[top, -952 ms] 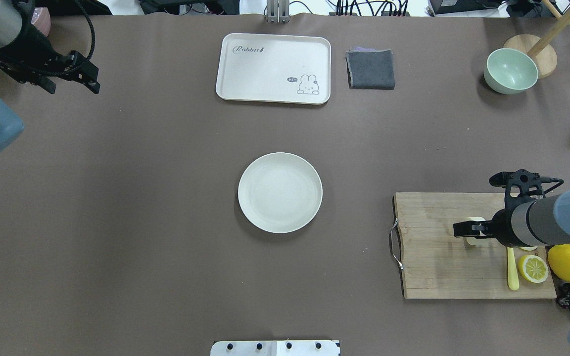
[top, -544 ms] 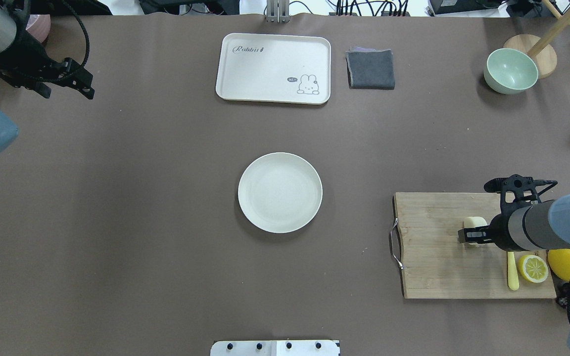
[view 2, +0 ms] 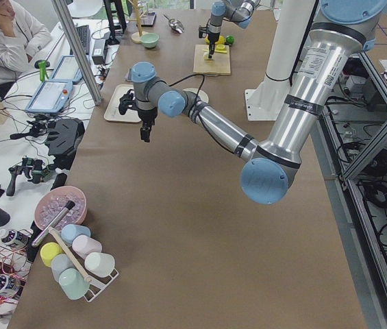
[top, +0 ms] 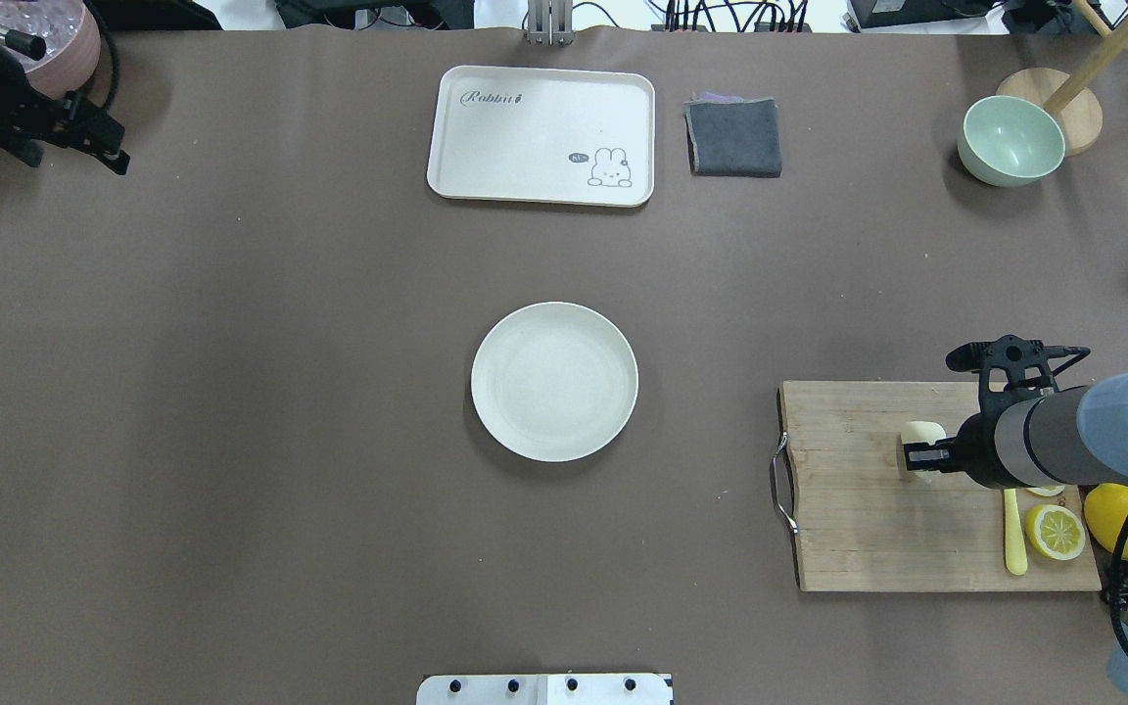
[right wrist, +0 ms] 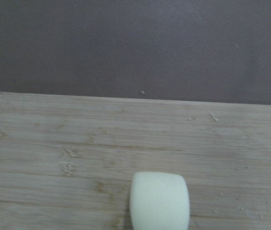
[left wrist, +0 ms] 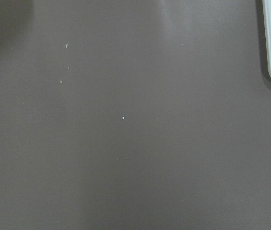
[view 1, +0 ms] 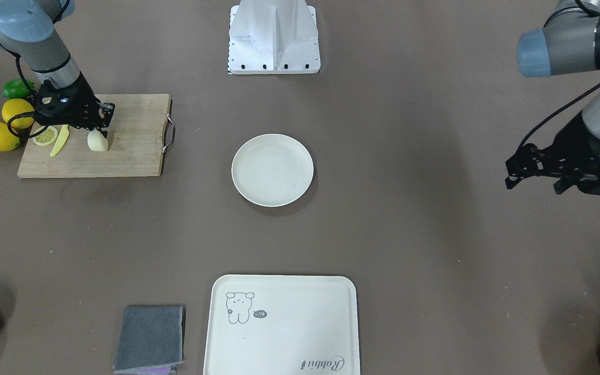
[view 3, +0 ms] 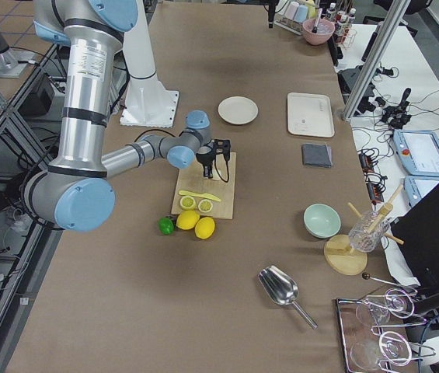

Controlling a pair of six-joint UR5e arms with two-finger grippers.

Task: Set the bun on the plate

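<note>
The pale cream bun point(top: 922, 433) lies on the wooden cutting board point(top: 848, 509) at the right. It also shows in the front view point(view 1: 97, 141) and at the bottom edge of the right wrist view point(right wrist: 159, 199). My right gripper point(top: 919, 457) hangs just over the bun. It is closing, and the bun rests on the board. The round off-white plate point(top: 554, 382) sits empty at the table's middle, well left of the board. My left gripper point(top: 74, 155) is open and holds nothing, raised near the far left corner.
A lemon slice point(top: 1055, 532), a pale yellow knife point(top: 1014, 543) and a whole lemon point(top: 1122, 519) lie by the board's right end. At the back are a cream tray point(top: 540, 135), a grey cloth point(top: 733, 137) and a green bowl point(top: 1010, 140).
My left arm has drawn back toward the far left corner. My right gripper has shifted slightly left over the bun.
</note>
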